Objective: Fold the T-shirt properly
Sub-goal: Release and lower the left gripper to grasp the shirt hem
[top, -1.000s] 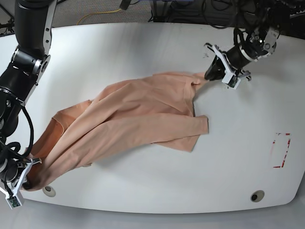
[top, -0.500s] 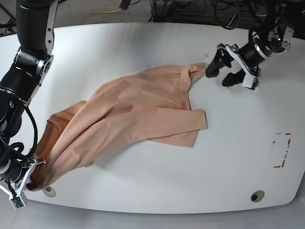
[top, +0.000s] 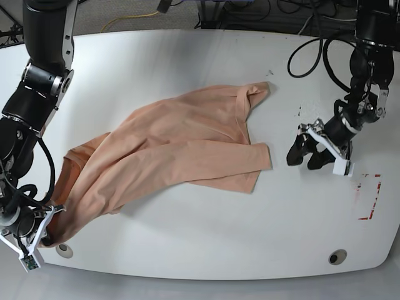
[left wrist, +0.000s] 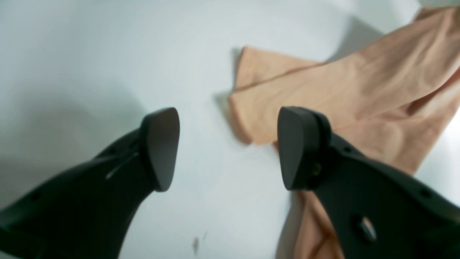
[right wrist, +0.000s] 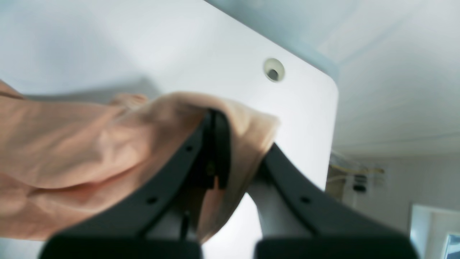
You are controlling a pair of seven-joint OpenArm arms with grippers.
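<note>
Jaws on the left gripper (top: 306, 154) stand spread with nothing between them; a second ago they pinched the shirt's far corner, and the arm has since moved toward the table's (top: 187, 250) near edge. Right gripper (right wrist: 230, 172) stays clenched on cloth at the near left corner. Peach T-shirt (top: 181, 140) lies rumpled across the table's middle.

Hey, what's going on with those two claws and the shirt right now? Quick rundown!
Left gripper open, empty, beside the sleeve. Right gripper shut on the peach cotton T-shirt, which lies crumpled, unfolded on the white table. Nothing in the way.
</note>
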